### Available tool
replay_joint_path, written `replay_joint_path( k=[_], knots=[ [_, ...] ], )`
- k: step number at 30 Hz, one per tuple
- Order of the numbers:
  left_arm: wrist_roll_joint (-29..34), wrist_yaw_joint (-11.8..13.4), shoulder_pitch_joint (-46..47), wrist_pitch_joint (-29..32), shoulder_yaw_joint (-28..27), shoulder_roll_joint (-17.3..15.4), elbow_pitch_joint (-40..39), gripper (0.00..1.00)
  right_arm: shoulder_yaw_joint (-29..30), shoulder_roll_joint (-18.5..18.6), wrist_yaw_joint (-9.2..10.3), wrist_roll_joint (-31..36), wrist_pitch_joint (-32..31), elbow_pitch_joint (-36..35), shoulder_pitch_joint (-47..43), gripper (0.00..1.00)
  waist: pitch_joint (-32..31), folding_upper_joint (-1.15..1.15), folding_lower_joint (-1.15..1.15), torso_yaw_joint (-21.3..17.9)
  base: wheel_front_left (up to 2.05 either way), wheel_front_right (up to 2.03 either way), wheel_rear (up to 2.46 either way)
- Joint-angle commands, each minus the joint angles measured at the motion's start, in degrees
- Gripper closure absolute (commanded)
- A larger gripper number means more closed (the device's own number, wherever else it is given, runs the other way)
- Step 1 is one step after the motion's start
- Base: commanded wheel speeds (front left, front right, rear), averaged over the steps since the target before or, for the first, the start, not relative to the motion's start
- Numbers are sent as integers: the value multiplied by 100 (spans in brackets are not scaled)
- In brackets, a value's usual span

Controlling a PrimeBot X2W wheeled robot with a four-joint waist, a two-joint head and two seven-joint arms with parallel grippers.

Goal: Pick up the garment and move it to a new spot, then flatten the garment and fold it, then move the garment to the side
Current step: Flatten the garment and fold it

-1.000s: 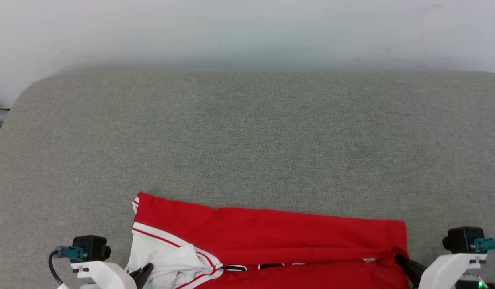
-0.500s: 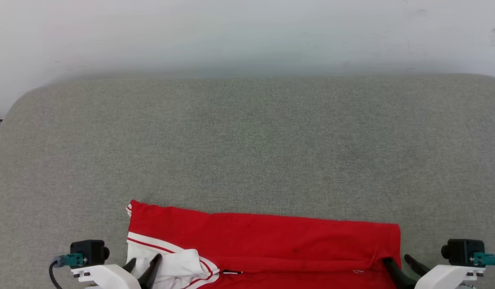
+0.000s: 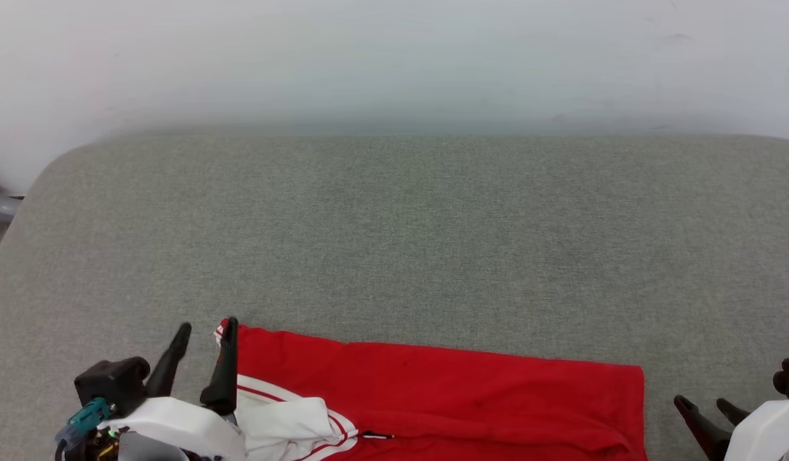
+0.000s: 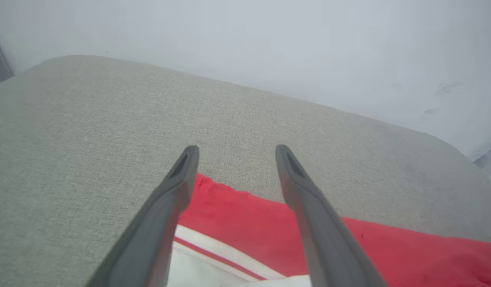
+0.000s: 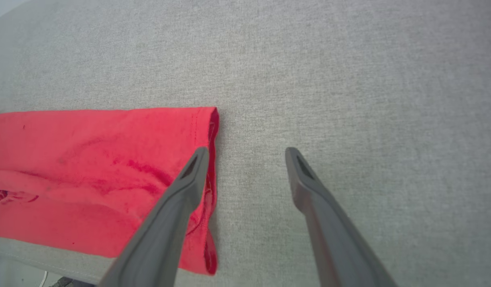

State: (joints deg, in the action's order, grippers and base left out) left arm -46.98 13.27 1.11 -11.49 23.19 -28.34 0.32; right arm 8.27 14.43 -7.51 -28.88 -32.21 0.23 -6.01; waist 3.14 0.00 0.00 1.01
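Note:
The garment (image 3: pixel 446 390), a red T-shirt with a white striped sleeve (image 3: pixel 285 426), lies folded along the near edge of the grey cushion (image 3: pixel 394 243). My left gripper (image 3: pixel 205 326) stands open at the garment's far left corner, raised off it, holding nothing. In the left wrist view the left gripper (image 4: pixel 235 149) has its fingers spread over the garment (image 4: pixel 245 215) corner. My right gripper (image 3: pixel 702 404) is open just right of the garment's right edge. In the right wrist view the right gripper (image 5: pixel 247 150) is empty, with the garment (image 5: pixel 90 159) edge beside its left finger.
The grey cushion stretches wide and bare beyond the garment toward a white wall (image 3: pixel 394 57). The cushion's rounded corners show at far left and far right. Its near edge (image 5: pixel 38 263) runs just under the garment.
Both grippers have opened and let go of the garment, which now lies on the cushion. The left gripper rose and moved forward; the right gripper drew off to the right.

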Motion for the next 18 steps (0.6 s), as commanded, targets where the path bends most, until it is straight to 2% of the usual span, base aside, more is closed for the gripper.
replay_joint_path(
  k=[1, 6, 18],
  knots=[
    [205, 108, 100, -162, -71, 52, -82, 0, -6, 73, 5, 51, -233, -79, -15, 0, 36, 0, 0, 73, 0, 0, 0],
    [648, 292, 165, -341, -205, 186, -254, 0, -166, 64, 5, 38, -599, -89, 16, 0, 159, 0, 0, 253, 0, 0, 0],
    [1360, 85, 274, -380, -342, 466, -531, 0, -571, -95, 5, -110, -800, 531, 110, 0, 462, 0, 0, 467, 0, 0, 0]
  ],
)
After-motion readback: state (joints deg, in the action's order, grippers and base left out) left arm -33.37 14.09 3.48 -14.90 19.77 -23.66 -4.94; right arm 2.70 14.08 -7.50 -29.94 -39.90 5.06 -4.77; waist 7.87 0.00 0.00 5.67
